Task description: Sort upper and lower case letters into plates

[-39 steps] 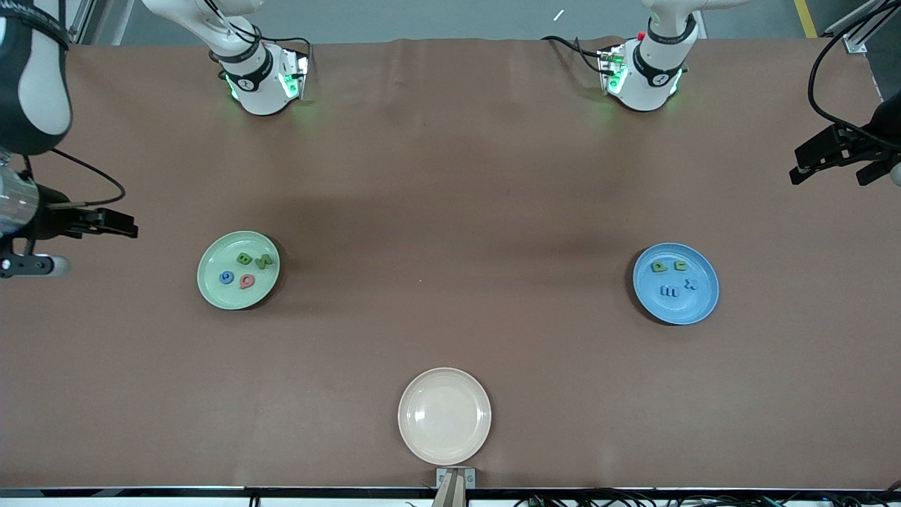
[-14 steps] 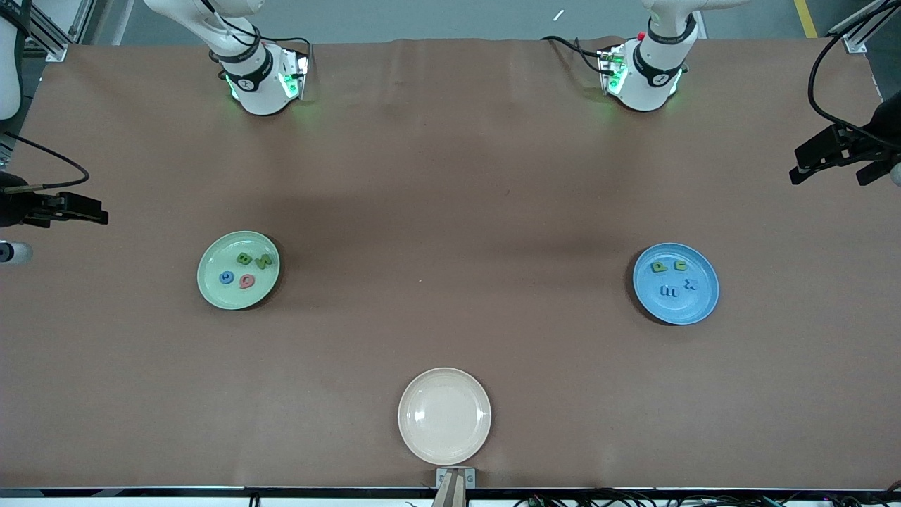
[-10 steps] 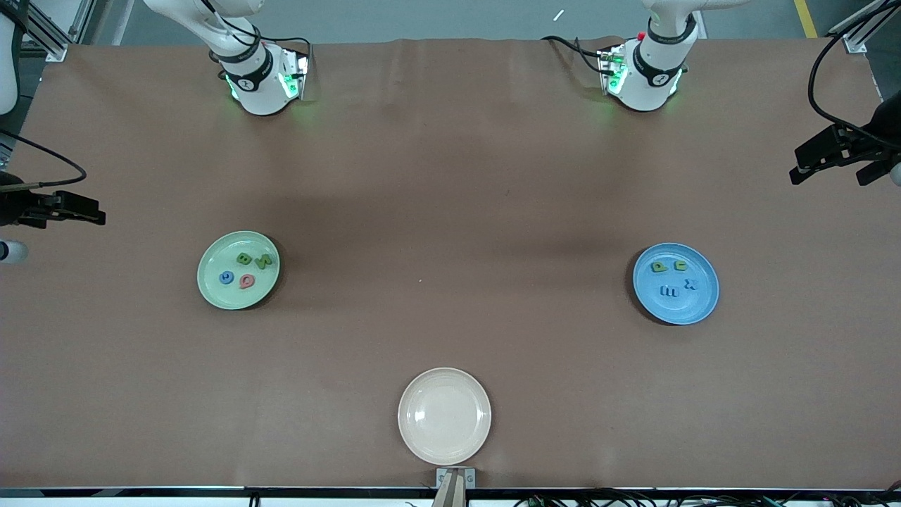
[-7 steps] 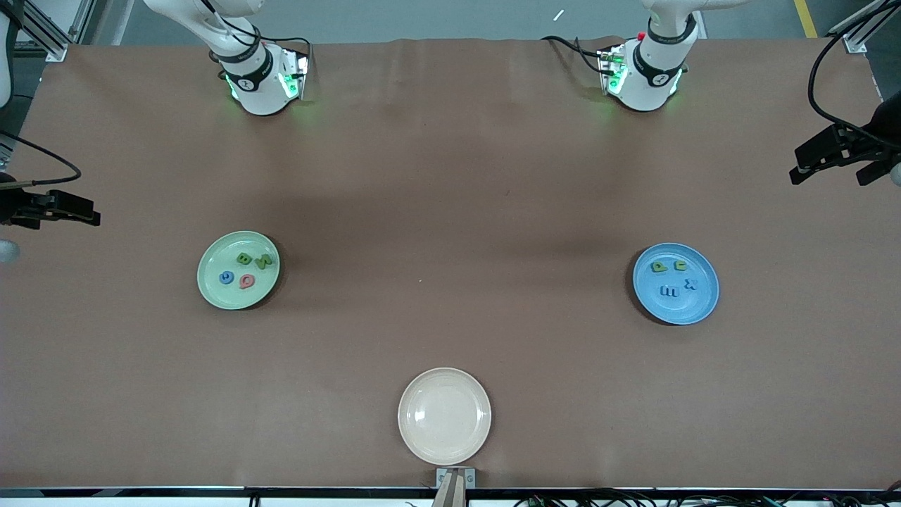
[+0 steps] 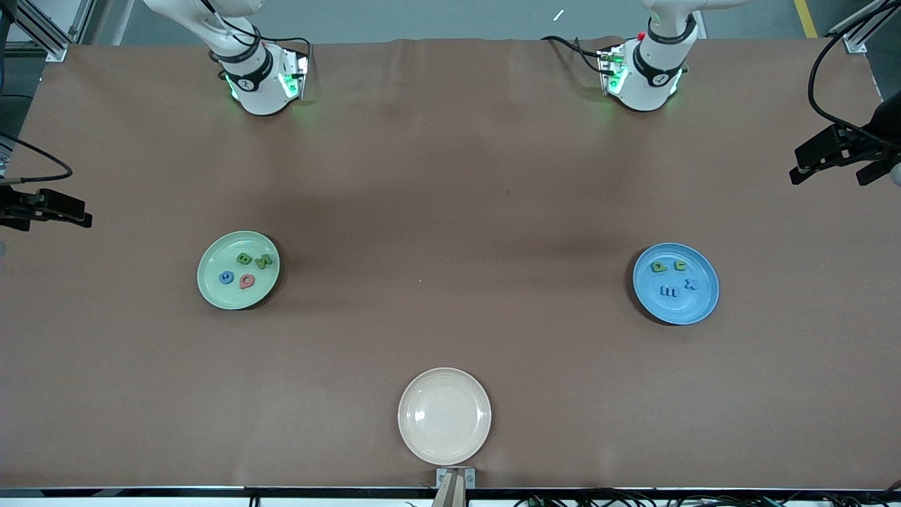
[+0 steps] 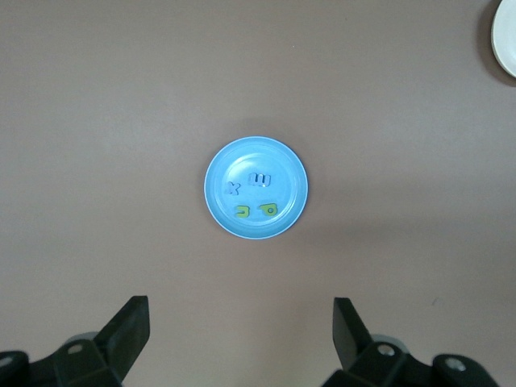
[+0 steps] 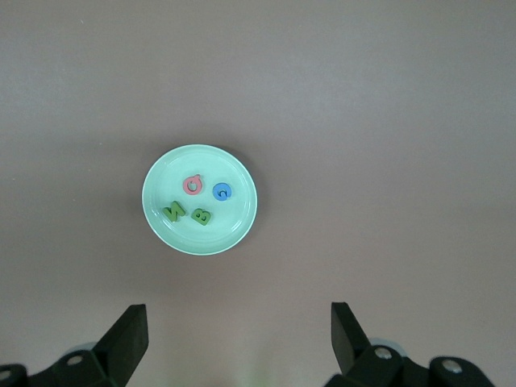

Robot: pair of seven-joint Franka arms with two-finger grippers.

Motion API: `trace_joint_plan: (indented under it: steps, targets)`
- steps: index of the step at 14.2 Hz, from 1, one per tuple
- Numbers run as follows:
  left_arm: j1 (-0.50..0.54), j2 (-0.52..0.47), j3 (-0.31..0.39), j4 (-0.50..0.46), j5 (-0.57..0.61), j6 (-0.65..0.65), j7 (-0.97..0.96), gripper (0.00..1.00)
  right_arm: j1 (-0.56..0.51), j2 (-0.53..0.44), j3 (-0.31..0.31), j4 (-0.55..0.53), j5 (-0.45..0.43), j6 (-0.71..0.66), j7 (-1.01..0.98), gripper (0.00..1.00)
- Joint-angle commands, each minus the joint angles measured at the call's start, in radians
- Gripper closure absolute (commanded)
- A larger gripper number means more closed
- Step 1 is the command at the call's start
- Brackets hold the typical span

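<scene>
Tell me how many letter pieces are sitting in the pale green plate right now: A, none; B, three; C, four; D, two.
C: the pale green plate holds four pieces: a pink one, a blue one and two green ones.

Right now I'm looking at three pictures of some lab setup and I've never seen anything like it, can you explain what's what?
These are two robot arms bolted to a brown table. The wide picture looks down from a high camera facing them. The other two come from cameras on each arm's wrist, looking down past open black fingers. The left gripper hangs high over a blue plate holding four small letters. The right gripper hangs over a mint green plate, also with four letters. A cream plate with nothing on it sits nearest the front camera. Neither gripper holds anything.
</scene>
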Motion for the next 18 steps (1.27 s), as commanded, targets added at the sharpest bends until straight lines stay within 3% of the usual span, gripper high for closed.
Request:
trace_joint_plan:
  steps: [1,10,18]
  targets:
    - [-0.001,0.003,0.000,0.017,-0.010,-0.011,-0.003,0.00,0.019,0.011,0.001,0.023,0.002,-0.009,0.003,0.00]
    - [-0.001,0.003,0.000,0.017,-0.008,-0.011,-0.003,0.00,0.062,-0.015,0.001,-0.045,0.017,-0.004,0.095,0.00]
    - [-0.001,0.003,0.000,0.017,-0.008,-0.011,-0.003,0.00,0.031,-0.032,-0.005,-0.045,0.017,0.010,0.046,0.00]
